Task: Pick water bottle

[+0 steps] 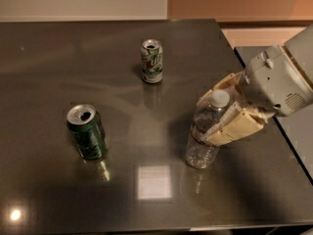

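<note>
The water bottle (199,151), clear ribbed plastic with a white cap, stands on the dark table (146,199) right of centre. My gripper (205,121) reaches in from the right and sits around the bottle's upper body. One cream finger (215,88) is behind the bottle's shoulder, and the other lies across its front. Both are closing on the bottle, whose base still rests on the table.
A dark green soda can (87,132) stands at the left front. A white-and-green soda can (152,60) stands at the back centre. The table's right edge (254,82) runs close behind the gripper, with a lower grey surface beyond it.
</note>
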Motion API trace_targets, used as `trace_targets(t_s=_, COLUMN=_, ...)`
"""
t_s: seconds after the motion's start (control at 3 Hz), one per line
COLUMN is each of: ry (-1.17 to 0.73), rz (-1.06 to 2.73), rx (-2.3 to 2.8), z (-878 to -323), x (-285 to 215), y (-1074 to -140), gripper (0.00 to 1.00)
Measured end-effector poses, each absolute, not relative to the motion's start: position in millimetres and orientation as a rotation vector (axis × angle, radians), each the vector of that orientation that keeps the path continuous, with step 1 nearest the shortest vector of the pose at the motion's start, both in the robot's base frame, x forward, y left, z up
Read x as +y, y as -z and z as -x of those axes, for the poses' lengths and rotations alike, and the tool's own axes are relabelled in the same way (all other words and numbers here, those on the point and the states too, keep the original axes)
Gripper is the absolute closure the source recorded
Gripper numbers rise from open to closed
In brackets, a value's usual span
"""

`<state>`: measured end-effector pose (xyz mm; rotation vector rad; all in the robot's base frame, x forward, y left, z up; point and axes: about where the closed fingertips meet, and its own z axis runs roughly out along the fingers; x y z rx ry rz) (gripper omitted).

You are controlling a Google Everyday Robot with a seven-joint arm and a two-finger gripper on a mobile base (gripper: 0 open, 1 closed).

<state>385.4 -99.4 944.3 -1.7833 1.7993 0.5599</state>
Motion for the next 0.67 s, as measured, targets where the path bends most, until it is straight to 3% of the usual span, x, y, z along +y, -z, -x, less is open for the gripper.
trace_targets(t_s=0.33, ry=-0.562, rz=1.766, rx=1.791, z=-385, x=-99, y=-963, gripper=0.87)
trace_targets(t_s=0.67, ry=-0.558, rz=1.74, rx=1.794, z=-391, x=-101, y=-991, gripper=1.0)
